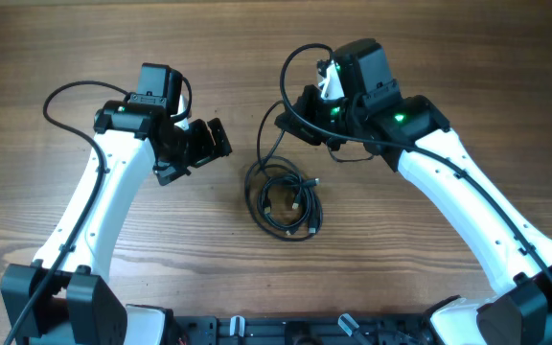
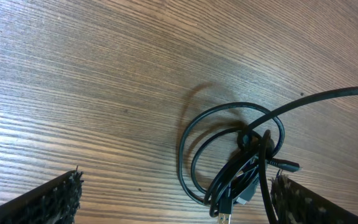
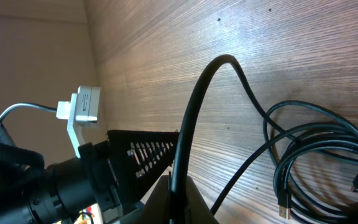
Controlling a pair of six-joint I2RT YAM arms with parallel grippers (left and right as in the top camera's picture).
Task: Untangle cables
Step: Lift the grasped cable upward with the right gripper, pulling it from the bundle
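- The cables (image 1: 286, 203) are seen lying as 1 loose, tangled coil on the wooden table (image 1: 468, 48), between the 2 arms and nearer the robot's base than either gripper.
- The right gripper (image 3: 174, 186) is clamped tight, with its jaws pinched on 1 black strand (image 3: 197, 106) of the cables.
- In the right wrist view, that strand is seen rising from the coil, arching over the wood and dropping into the closed fingertips at the bottom of the picture.
- From overhead, the same strand is seen running from the upper left edge of the coil up to the right gripper, while the other loops lie flat on the table.
- The left gripper (image 1: 196, 153) is held with its jaws spread as wide as they go, and nothing is gripped between them.
- It is placed to the left of the coil and apart from it, with no cable touched.
- In the left wrist view, the coil is framed between the 2 spread fingers, closer to the finger on the right of the picture.
- A small black plug (image 2: 289, 166) is seen sticking out of the side of the bundle, and a gold-tipped plug (image 2: 222, 218) is cut by the bottom edge.
- Several loops are overlapped in the bundle; how many separate cords are in it cannot be told.
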